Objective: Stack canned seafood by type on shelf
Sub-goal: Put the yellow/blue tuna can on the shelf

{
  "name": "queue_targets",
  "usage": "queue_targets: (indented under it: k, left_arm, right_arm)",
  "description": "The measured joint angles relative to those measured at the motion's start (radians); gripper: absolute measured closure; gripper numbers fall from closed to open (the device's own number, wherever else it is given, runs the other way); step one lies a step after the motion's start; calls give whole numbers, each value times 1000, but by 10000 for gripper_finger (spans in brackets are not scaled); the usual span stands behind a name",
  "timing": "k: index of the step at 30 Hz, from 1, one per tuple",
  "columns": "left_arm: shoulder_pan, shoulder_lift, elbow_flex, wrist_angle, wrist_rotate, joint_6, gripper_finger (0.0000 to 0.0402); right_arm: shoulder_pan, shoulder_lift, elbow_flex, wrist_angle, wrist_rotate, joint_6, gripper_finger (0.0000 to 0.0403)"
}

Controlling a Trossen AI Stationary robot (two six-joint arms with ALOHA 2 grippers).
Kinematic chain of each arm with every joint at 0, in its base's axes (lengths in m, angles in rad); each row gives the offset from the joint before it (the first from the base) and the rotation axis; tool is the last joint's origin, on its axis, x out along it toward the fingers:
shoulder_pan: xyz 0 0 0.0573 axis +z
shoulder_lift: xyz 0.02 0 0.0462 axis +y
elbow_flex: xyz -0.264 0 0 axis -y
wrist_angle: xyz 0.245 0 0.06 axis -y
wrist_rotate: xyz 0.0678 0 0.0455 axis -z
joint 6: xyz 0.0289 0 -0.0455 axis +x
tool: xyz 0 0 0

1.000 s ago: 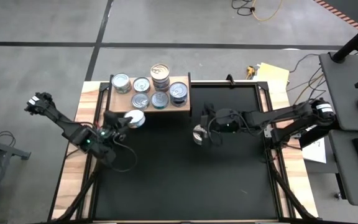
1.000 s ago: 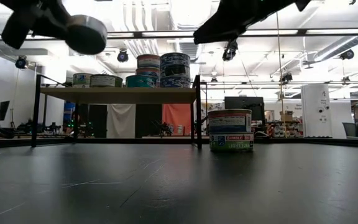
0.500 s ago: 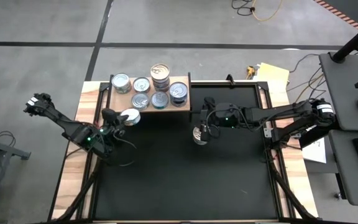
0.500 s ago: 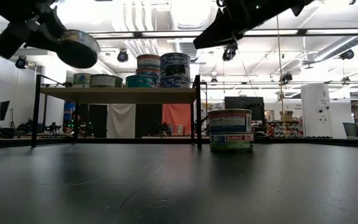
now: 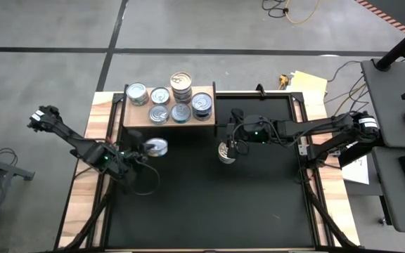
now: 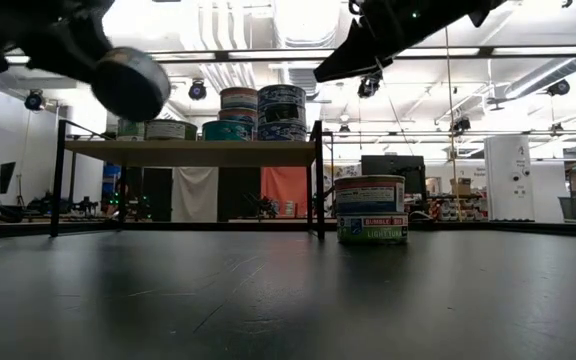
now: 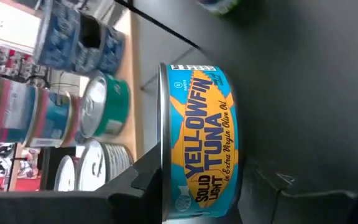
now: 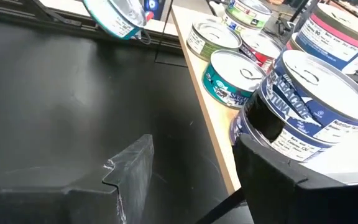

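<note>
The left gripper (image 5: 148, 147) squeezes a tuna can (image 7: 199, 143) between its fingers. The right gripper (image 5: 232, 138) has its fingers apart, beside the shelf (image 5: 169, 121), nothing between them.

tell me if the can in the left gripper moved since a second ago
Yes. In the high view the yellowfin tuna can held by the left gripper has drawn back from the front edge of the shelf, toward the table's near side.

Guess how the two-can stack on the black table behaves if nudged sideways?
The two-can stack looks rigid and squat, so it probably slides rather than tips. The top tin sits loose, so a high push may shear it off. If toppled, round tins could roll.
</note>
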Motion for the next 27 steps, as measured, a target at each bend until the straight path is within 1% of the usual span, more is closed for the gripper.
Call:
queue_targets:
  k: [3, 5, 7, 8, 10, 13, 15, 18, 22, 24, 27]
  left_arm:
    - [1, 37, 34, 16, -38, -33, 273]
    - [1, 60, 63, -26, -77, -104, 273]
    - [2, 80, 96, -80, -79, -215, 272]
    - [2, 91, 111, -95, -71, -267, 272]
    - [1, 109, 145, -76, -14, -332, 272]
    - [-5, 138, 170, -42, 76, -356, 272]
    - [-8, 151, 170, -64, 82, -381, 272]
    - [-4, 152, 170, -170, 47, -518, 272]
    - [-3, 152, 177, -346, 52, -723, 272]
    - [-2, 154, 190, -421, 45, -754, 272]
    - [2, 161, 205, -484, -34, -748, 272]
  right_arm:
    - [-4, 0, 0, 0, 0, 0, 191]
    - [-5, 0, 0, 0, 0, 0, 190]
    - [-6, 0, 0, 0, 0, 0, 188]
    - [-6, 0, 0, 0, 0, 2, 188]
    - [-5, 0, 0, 0, 0, 12, 188]
    - [-5, 0, 0, -1, 0, 13, 190]
    - [-5, 0, -1, -1, 0, 19, 192]
    - [-5, 0, -1, 0, 0, 20, 193]
    - [-5, 0, -1, -1, 0, 39, 190]
    - [-5, 0, -1, 0, -1, 39, 188]
    - [-5, 0, -1, 1, -1, 38, 186]
